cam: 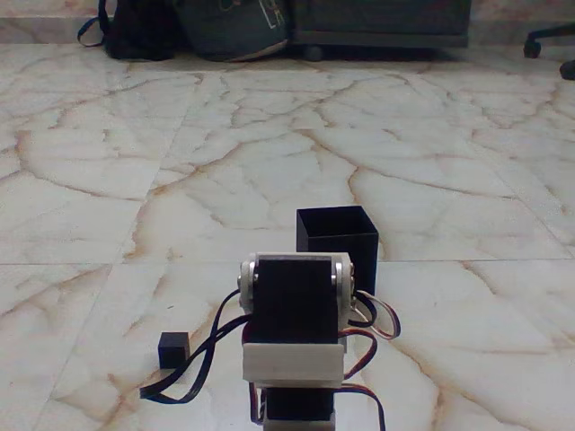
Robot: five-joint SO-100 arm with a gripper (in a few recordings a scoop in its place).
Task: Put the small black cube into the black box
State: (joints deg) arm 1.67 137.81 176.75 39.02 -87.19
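From the fixed view, the small black cube (173, 348) sits on the marble floor (269, 162), left of the arm (294, 332), well apart from the black box (337, 241) behind it; I cannot tell the hand's state.

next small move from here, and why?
Probably swing the arm toward the left of the fixed view and reach down for the small black cube. It sits alone on the marble floor, apart from the arm and untouched, while the black box stands upright behind the arm, open top facing up. The pick has to come before any move to the box.
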